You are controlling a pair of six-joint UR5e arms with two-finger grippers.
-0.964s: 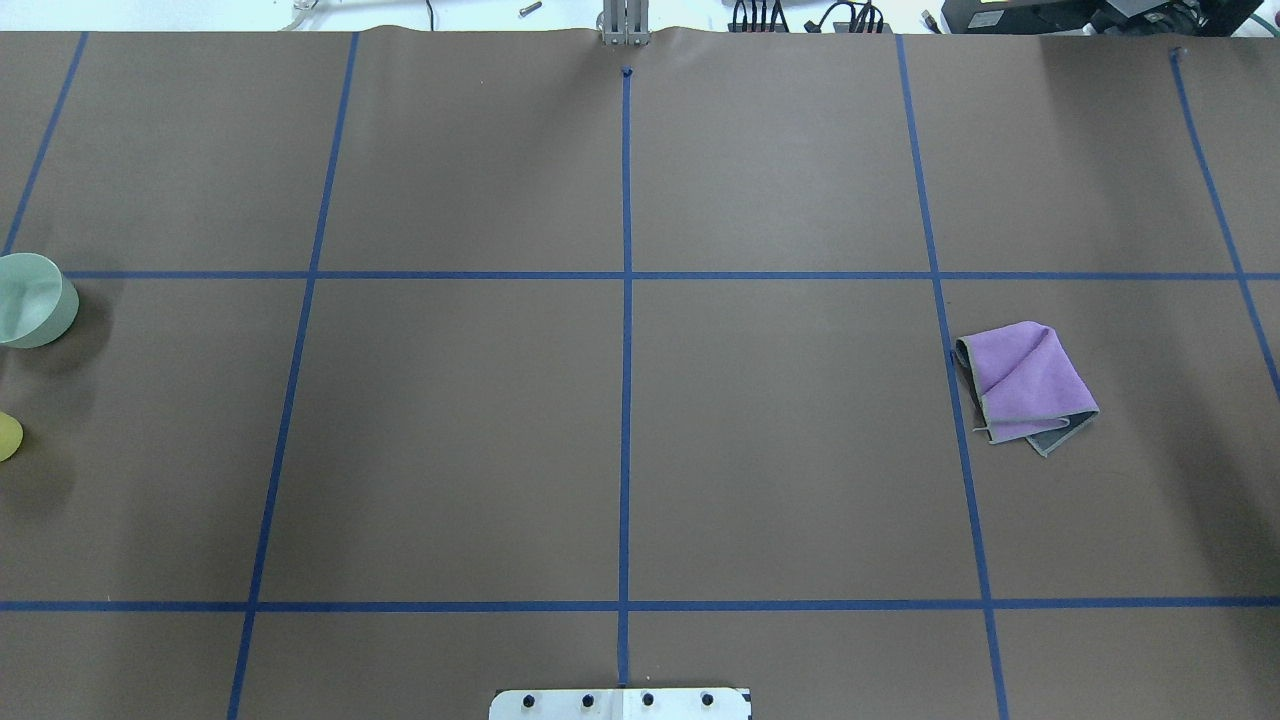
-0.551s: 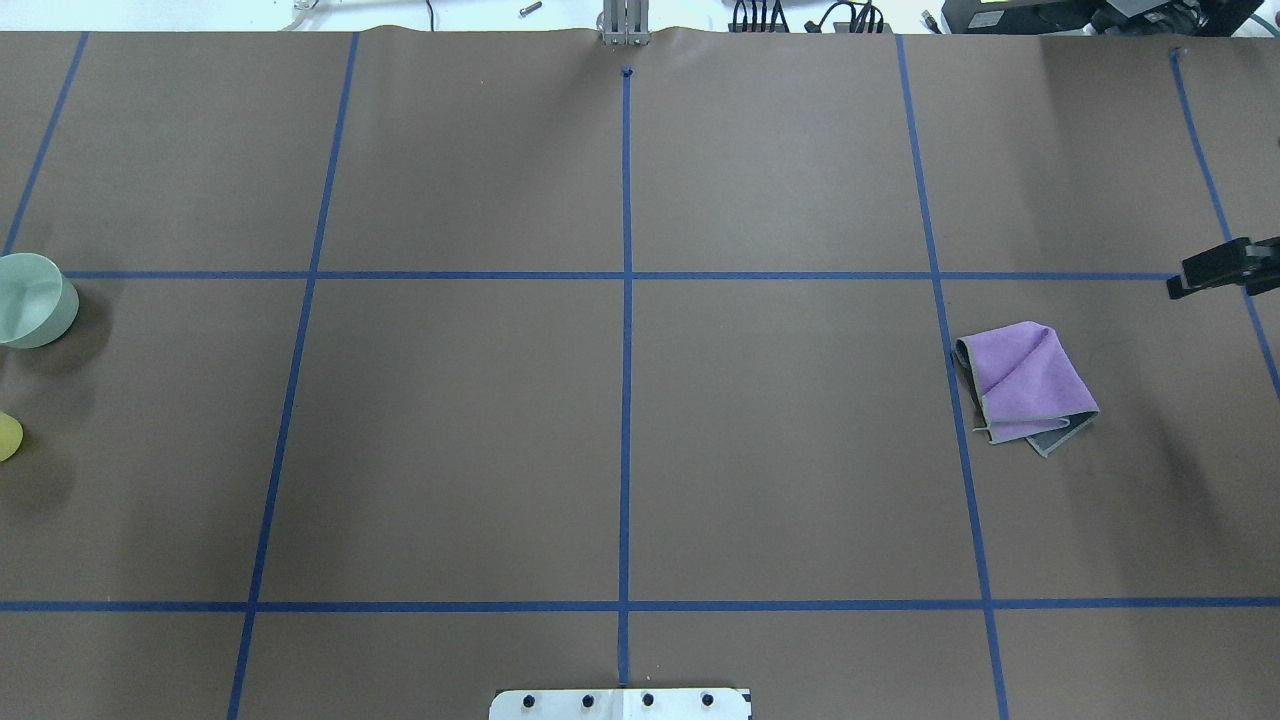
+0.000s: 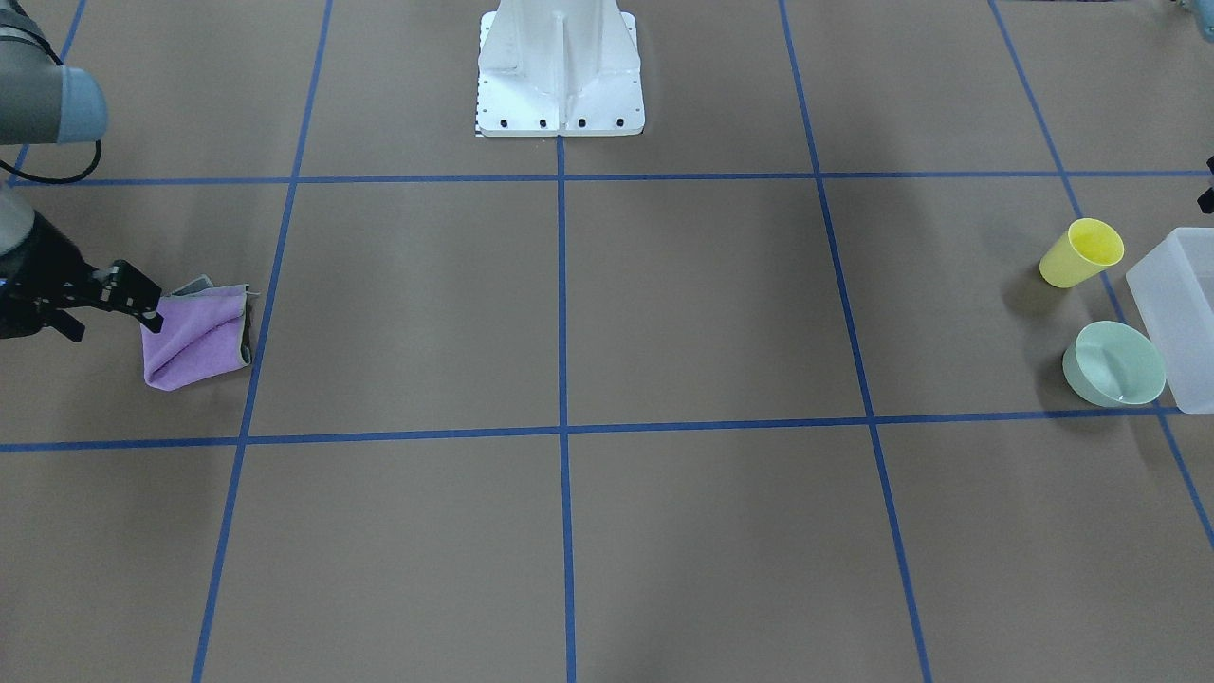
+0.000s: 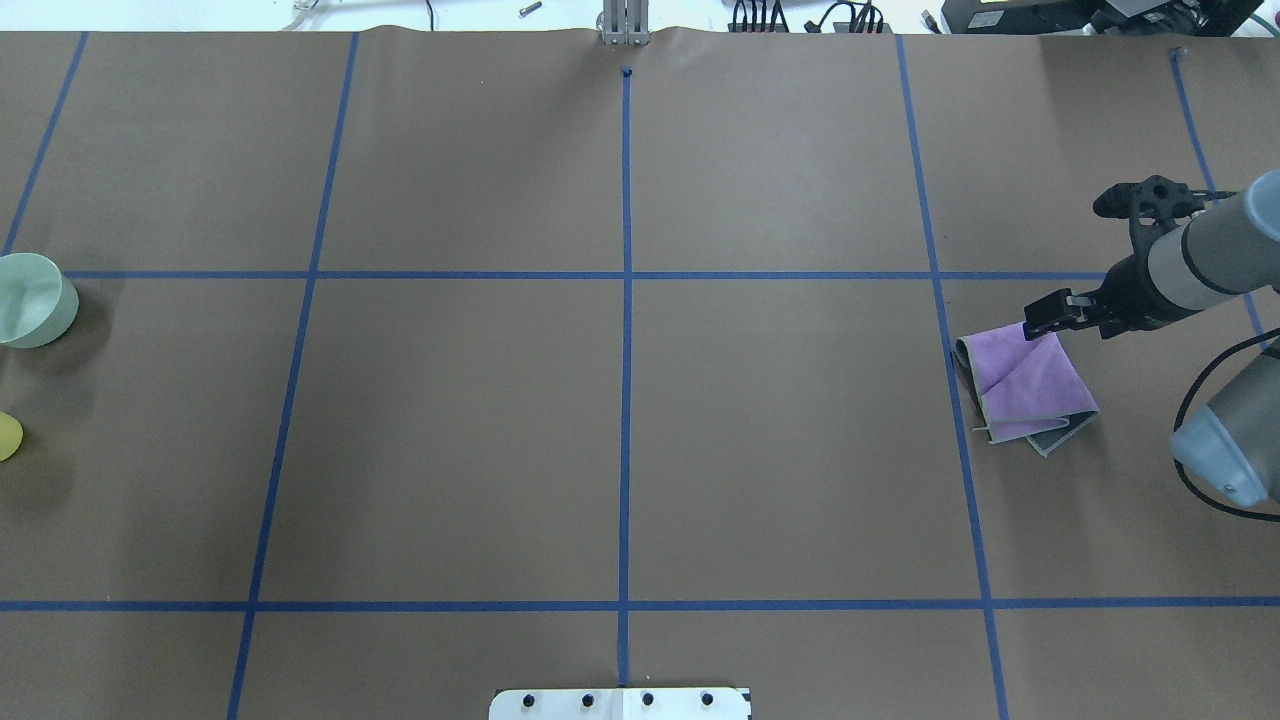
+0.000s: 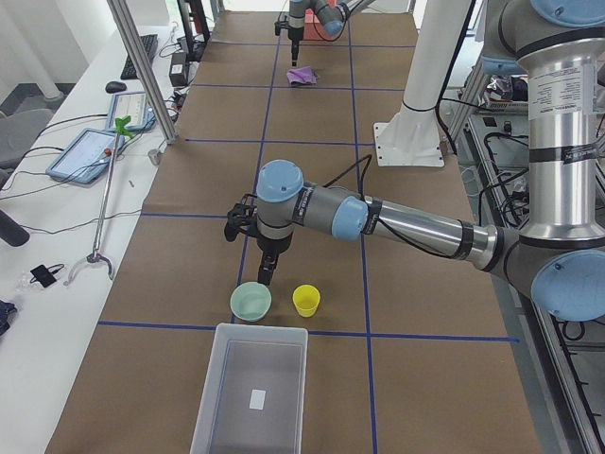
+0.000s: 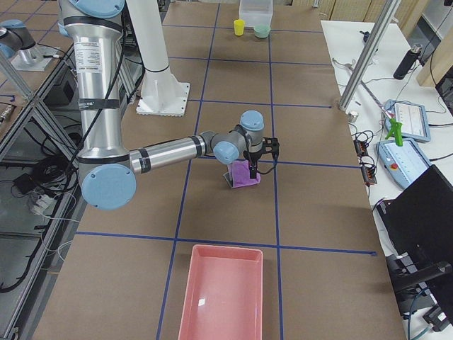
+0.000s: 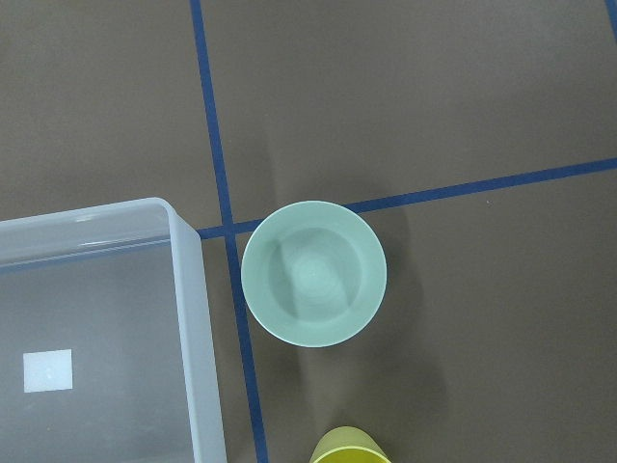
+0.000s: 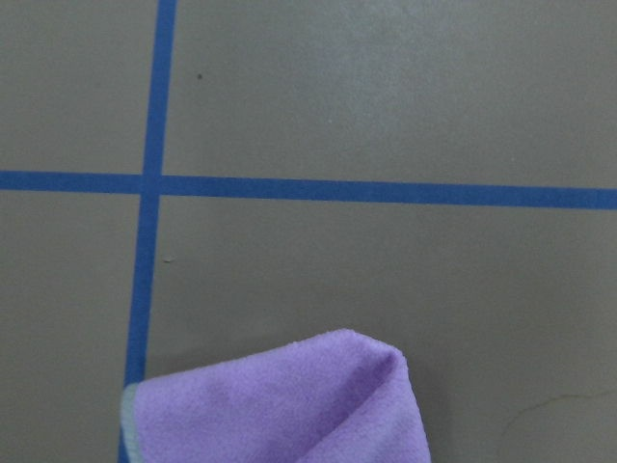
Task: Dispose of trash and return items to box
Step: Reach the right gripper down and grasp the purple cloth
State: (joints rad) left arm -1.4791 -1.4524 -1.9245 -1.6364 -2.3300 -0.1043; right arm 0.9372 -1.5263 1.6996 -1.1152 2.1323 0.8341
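The mint-green bowl (image 3: 1114, 363) and the yellow cup (image 3: 1081, 253) stand upright on the table beside the frosted white box (image 3: 1176, 304). The left wrist view looks straight down on the bowl (image 7: 313, 273), with the box wall (image 7: 188, 318) to its left and the cup's rim (image 7: 349, 449) at the bottom edge. My left gripper (image 5: 267, 277) hangs well above the bowl (image 5: 250, 302); it is open. My right gripper (image 4: 1040, 322) hovers at the far corner of a folded purple cloth (image 4: 1020, 385); its jaws stand open.
The box (image 5: 213, 397) holds nothing but a white label on its floor. A pink tray (image 6: 219, 297) lies at the table's right end. The white robot pedestal (image 3: 560, 66) stands at mid-table on the robot's side. Blue tape lines cross the brown table cover.
My right arm has come in from the right edge and moved left to the purple cloth's far corner. The cloth, bowl and cup have not moved.
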